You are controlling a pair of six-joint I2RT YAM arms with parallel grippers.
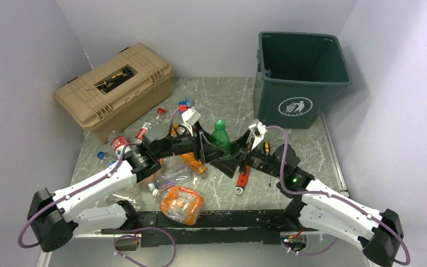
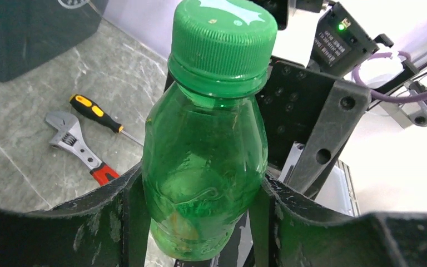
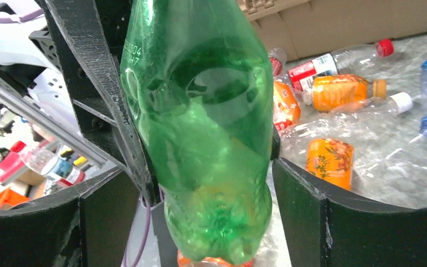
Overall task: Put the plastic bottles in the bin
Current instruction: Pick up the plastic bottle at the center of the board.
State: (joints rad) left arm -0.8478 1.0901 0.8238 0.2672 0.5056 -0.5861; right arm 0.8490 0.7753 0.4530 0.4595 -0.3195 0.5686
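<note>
The left gripper (image 2: 200, 183) is clenched on the green bottle (image 2: 205, 139), a finger pressed to each side of its belly, cap up and upright. The right gripper (image 3: 200, 172) faces it from the other side with its jaws spread wide around the same bottle's lower half – released, a sliver of gap showing on at least one side. Just below lie the red-handled wrench (image 1: 243, 177) and the screwdriver (image 1: 267, 150); to the left, the other bottles (image 1: 181, 204) sprawl crushed over the counter (image 1: 222, 100). At the back left sits the tan toolbox (image 1: 144, 67), yellow and black bits showing in its lid tray. The bin (image 1: 272, 100) stands at the back right – mouth open, well apart from the bottle.
</note>
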